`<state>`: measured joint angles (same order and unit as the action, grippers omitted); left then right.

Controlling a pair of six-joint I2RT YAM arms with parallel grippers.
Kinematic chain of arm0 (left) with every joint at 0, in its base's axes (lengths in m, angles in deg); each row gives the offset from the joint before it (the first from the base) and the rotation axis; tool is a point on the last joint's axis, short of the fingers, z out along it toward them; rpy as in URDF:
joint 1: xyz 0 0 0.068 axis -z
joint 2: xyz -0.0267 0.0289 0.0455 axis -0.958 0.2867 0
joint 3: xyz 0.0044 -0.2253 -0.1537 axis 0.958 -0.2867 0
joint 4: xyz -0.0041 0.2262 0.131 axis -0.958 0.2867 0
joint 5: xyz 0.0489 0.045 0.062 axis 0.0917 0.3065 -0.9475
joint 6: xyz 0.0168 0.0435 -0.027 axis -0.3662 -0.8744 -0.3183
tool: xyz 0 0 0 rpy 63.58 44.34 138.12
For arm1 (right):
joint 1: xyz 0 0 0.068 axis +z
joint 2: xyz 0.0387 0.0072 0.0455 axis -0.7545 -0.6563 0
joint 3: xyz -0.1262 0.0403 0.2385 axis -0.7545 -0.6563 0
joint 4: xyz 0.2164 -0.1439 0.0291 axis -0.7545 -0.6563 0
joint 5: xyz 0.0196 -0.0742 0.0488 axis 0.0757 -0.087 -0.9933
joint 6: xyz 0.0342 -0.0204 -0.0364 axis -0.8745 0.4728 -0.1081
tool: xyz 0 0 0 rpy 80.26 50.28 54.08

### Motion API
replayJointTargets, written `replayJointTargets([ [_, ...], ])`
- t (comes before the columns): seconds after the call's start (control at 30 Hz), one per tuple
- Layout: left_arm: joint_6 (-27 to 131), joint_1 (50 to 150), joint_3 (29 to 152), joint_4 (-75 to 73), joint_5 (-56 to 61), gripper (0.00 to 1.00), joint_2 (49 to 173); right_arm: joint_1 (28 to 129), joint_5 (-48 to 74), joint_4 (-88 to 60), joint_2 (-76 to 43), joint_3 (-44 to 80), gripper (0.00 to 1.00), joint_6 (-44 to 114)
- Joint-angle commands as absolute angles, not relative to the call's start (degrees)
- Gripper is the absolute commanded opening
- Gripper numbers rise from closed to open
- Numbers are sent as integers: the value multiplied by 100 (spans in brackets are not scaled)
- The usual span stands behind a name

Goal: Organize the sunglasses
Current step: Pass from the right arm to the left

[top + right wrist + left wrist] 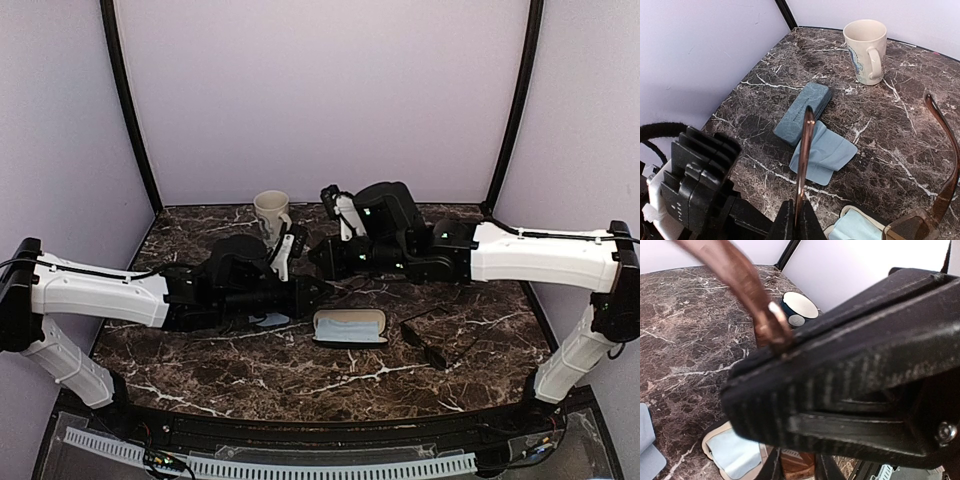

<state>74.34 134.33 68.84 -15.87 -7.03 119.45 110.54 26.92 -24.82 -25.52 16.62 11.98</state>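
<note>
The right claw (795, 220) is pressed together on one thin temple of the brownish-framed sunglasses (803, 150). That temple rises straight up out of its fingertips, so the pair hangs in the air above the marble table (900, 120). The second temple (946, 150) curves down on the far side to a tinted lens (910, 227) at the lower edge of the right wrist view.

The left claw (737, 387) sits just beside the right one, at the same temple. In the left wrist view the brown strip runs down from the upper left and meets the edge of the big black finger (850, 330). Whether that claw is pinching the temple or only touching it I cannot tell.

Counted:
- Two pairs of sunglasses in view.
- One cream mug (866, 50), upright near the back corner.
- One grey-blue case (804, 111), shut and lying flat.
- One loose blue cloth (826, 152), touching that case's near end.
- One open case (350, 327), lined with a pale blue cloth, directly in front of the two claws.
- The second pair of sunglasses, to the right of the open case and apart from it
</note>
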Motion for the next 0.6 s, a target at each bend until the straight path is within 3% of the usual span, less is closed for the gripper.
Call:
replayJointTargets([
  [0.0,7314,13442,6982,-1630,-792,17,11821,11121,2600,-2442,-2587,1799,7,1205],
  [0.17,7345,13429,6935,-1498,-987,11,11687,11121,2511,-2556,-2608,1827,19,1256],
  [0.4,7465,13278,6743,-1376,-1046,3,11416,11121,2465,-2899,-2505,1886,48,1404],
  [0.47,7455,13231,6666,-1340,-1041,0,11295,11113,2443,-2986,-2407,1863,61,1463],
  [0.57,7377,13182,6583,-1293,-988,0,11113,11099,2524,-3084,-2119,1712,65,1523],
])
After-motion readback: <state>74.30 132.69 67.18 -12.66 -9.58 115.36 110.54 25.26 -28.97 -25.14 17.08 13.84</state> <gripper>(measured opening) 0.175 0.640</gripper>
